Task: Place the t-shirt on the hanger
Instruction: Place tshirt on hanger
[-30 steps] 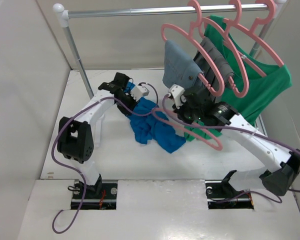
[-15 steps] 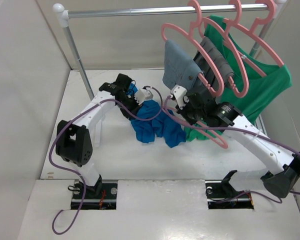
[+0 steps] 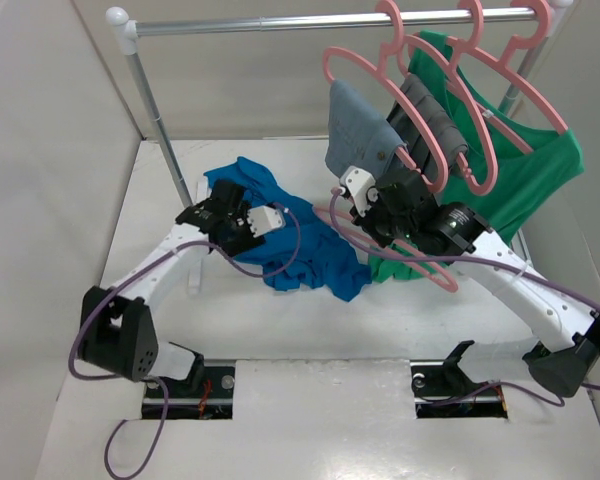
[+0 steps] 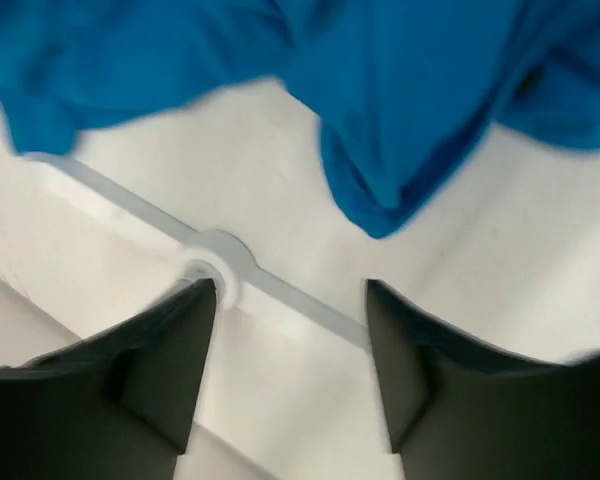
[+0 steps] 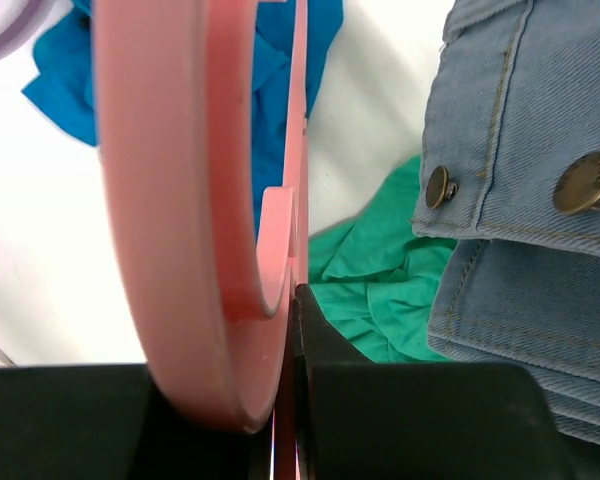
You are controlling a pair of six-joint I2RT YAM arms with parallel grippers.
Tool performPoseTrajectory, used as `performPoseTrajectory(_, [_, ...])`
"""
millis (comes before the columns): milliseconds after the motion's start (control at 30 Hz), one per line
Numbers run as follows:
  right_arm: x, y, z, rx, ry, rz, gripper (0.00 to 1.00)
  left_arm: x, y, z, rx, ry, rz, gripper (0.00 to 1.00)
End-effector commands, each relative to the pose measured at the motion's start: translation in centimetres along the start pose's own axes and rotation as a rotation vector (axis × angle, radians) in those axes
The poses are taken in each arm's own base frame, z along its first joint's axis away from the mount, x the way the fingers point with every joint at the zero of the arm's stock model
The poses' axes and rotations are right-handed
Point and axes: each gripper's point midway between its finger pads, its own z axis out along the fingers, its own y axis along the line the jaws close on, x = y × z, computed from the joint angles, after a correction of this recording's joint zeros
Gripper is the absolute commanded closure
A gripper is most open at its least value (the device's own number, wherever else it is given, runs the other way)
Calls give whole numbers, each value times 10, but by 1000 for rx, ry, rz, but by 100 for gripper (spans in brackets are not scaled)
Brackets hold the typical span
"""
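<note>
The bright blue t-shirt [image 3: 315,245] lies crumpled on the white table, reaching from the rack's pole to the middle. In the left wrist view the t-shirt [image 4: 410,100] fills the top. My left gripper [image 3: 202,212] hangs over its left edge, beside the rack's foot. That left gripper [image 4: 290,300] is open, with only the rack's foot and bare table between its fingers [image 4: 170,350]. My right gripper [image 3: 378,212] is shut on the pink hanger [image 3: 425,272], holding it low over the shirt's right end. In the right wrist view the hanger [image 5: 180,200] is pinched in the right gripper [image 5: 292,300].
A metal clothes rail [image 3: 280,22] crosses the back, its pole [image 3: 160,125] standing at the left and its white foot [image 4: 230,270] lying on the table. Pink hangers on the rail carry denim trousers [image 3: 360,135], grey trousers [image 3: 430,120] and a green shirt [image 3: 530,170]. White walls enclose the sides.
My left gripper has opened and let go of the t-shirt, then drawn back to the left. The shirt now lies spread further toward the back left. The right arm has barely moved.
</note>
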Motion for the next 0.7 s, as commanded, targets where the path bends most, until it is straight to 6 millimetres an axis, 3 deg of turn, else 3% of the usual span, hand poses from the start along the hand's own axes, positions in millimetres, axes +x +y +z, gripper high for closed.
performPoseTrajectory(0, [-31,-7,-19,10,-121,14,100,-63,44,-48,-182,-290,62,38])
performPoseTrajectory(33, [-31,-7,-19,10,-121,14,100,-71,36,-56,-152,-343,125,4])
performPoseTrajectory(67, [-31,-7,-19,10,-121,14,100,-84,25,-71,-130,-415,192,0])
performPoseTrajectory(133, [-31,-6,-19,1,-123,13,100,-104,-19,-80,18,-552,346,0])
performPoseTrajectory(167, [-31,-6,-19,1,-123,13,100,-98,-42,-77,93,-555,448,0])
performPoseTrajectory(233, [-32,-6,-23,4,-132,14,100,-104,-77,-75,180,-600,526,4])
performPoseTrajectory(267, [-35,-7,-23,7,-142,15,100,-110,-83,-72,175,-616,555,6])
performPoseTrajectory(300, [-32,-6,-20,4,-134,14,100,-107,-98,-55,227,-588,561,8])
performPoseTrajectory(333, [-32,-6,-20,4,-134,14,100,-115,-114,-51,257,-593,590,10])
performPoseTrajectory(467, [-33,-9,-20,13,-140,30,100,-132,-126,-21,314,-572,535,12])
performPoseTrajectory(667, [-32,-10,-26,16,-152,31,100,-159,-114,16,323,-544,411,10])
